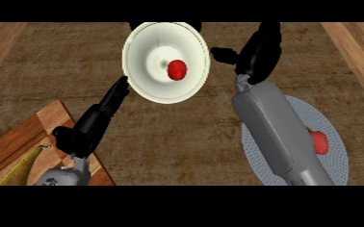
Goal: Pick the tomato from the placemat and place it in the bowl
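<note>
The tomato (177, 69) lies inside the white bowl (146, 48), just off the bowl's middle toward 3 o'clock, with no hand touching it. The bowl sits at 12 o'clock in the head view, on the brown wooden counter (177, 139).

At 3 o'clock from the bowl, just beside its rim, the right hand (259, 48) points up toward 12 o'clock. Its fingers are released and hold nothing, and the thumb sticks out toward the bowl. Its grey forearm (274, 125) runs down toward 5 o'clock across a round grey placemat (334, 163). On that mat, at 4 o'clock in the view, a second red piece (320, 142) shows, partly hidden behind the forearm.

At 7 o'clock from the bowl, the left hand (96, 120) reaches up with straight fingers (117, 91); their tips are at the bowl's lower left rim and grasp nothing.

At 8 o'clock in the view lies a wooden cutting board (35, 130) with a yellowish item (18, 169) on it.
</note>
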Tool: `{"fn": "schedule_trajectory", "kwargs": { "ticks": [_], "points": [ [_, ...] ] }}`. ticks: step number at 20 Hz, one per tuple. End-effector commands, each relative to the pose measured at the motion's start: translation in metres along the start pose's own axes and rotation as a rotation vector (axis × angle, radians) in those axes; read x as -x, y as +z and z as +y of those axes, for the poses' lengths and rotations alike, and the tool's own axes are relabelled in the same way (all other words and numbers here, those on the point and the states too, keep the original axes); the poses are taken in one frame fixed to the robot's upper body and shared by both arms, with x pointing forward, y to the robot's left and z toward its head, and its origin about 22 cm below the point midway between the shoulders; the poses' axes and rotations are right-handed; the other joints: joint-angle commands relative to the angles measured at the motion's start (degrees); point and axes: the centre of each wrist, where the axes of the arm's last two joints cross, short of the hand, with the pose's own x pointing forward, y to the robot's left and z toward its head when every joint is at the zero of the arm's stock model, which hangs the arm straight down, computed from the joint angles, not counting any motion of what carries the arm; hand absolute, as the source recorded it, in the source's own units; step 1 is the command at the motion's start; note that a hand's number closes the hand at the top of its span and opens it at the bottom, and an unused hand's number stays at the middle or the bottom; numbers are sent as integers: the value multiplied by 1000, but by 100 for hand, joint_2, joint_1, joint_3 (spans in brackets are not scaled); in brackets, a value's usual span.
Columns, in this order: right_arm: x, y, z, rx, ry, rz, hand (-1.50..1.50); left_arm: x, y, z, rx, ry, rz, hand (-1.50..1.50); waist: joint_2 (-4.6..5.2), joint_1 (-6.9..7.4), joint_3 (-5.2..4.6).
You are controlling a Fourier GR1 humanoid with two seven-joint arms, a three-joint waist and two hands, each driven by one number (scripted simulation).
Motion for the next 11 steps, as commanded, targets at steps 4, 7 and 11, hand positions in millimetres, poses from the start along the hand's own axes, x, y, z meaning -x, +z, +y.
{"fn": "schedule_trajectory", "kwargs": {
  "ticks": [4,7,11],
  "points": [
    [55,16,-67,117,-150,123,-150,16,9,7,-20,9,28,0,7,-99,-6],
    [90,39,-106,89,-139,123,-150,6,6,1,-13,9,-7,0,18,-72,-2],
    [114,66,-160,79,-168,110,-150,-6,8,-14,2,14,2,0,47,57,2]
  ]
}}
